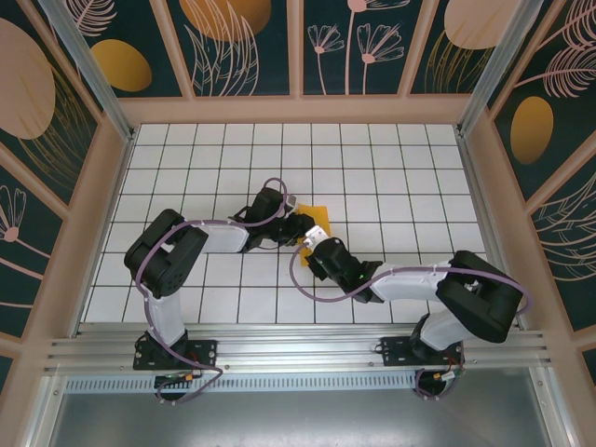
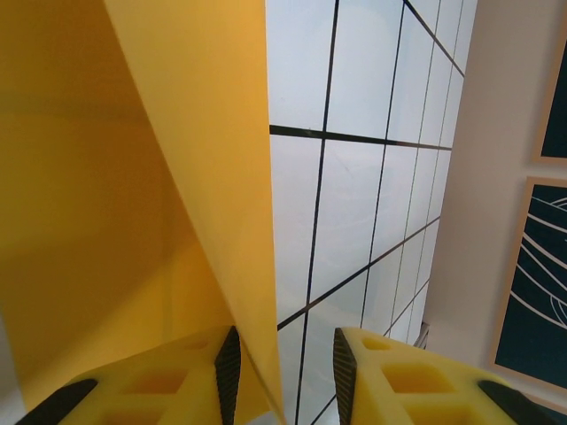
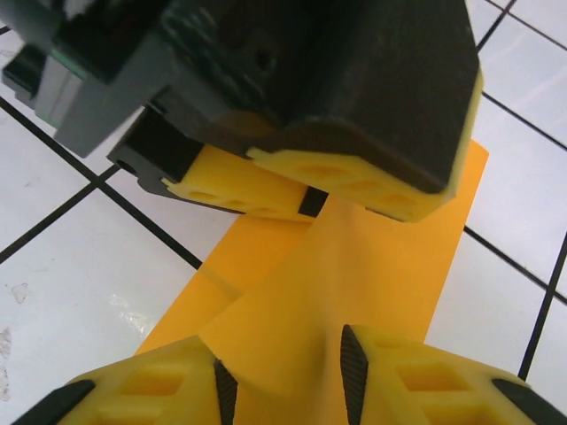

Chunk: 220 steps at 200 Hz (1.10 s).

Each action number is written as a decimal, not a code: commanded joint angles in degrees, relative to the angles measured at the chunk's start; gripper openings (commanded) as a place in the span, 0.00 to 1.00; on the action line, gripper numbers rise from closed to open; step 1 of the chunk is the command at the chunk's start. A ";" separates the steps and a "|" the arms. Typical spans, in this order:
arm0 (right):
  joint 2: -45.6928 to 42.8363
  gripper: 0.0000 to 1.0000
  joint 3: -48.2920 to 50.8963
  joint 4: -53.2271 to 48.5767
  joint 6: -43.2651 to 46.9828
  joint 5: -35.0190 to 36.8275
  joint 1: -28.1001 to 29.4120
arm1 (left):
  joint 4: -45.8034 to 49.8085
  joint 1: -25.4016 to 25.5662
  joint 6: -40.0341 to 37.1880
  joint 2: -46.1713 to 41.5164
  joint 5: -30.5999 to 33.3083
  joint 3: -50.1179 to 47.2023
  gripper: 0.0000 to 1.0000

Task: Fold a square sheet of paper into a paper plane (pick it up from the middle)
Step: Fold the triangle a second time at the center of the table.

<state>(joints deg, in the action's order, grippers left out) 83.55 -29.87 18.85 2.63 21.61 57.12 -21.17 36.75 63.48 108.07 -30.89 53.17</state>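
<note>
At the centre of the counter (image 1: 391,168), the left end effector (image 1: 296,223) and the right end effector (image 1: 313,250) each straddle a raised fold of the square sheet of paper (image 1: 320,215), whether clamped cannot be told; a crease step appears underway, next requiring a firm pinch and aligned flattening.

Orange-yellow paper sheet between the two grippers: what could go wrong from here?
The thin orange-yellow paper sheet rises off the white tiled table between the left gripper and right gripper; pulling apart could tear or crumple it. In the left wrist view it runs beside one finger with a gap to the other, so it may slip out. The grippers sit very close and could collide.
</note>
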 commanded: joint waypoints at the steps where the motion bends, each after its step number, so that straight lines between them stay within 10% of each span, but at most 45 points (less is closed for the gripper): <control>1: 1.73 0.31 -1.24 2.84 0.92 1.29 0.63 | 1.16 0.17 -1.03 0.85 -0.38 1.46 0.37; 116: 2.28 0.47 -0.75 3.81 -0.47 2.95 2.38 | 1.66 0.23 -1.30 0.82 -0.20 1.59 0.37; 220: -0.07 0.10 0.34 3.21 -0.39 3.84 1.81 | 3.25 0.17 -1.78 0.39 0.75 2.19 0.37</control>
<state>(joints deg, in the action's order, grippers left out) 85.17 -29.89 21.04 2.74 24.43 59.00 -19.40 36.75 63.11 108.07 -30.83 54.13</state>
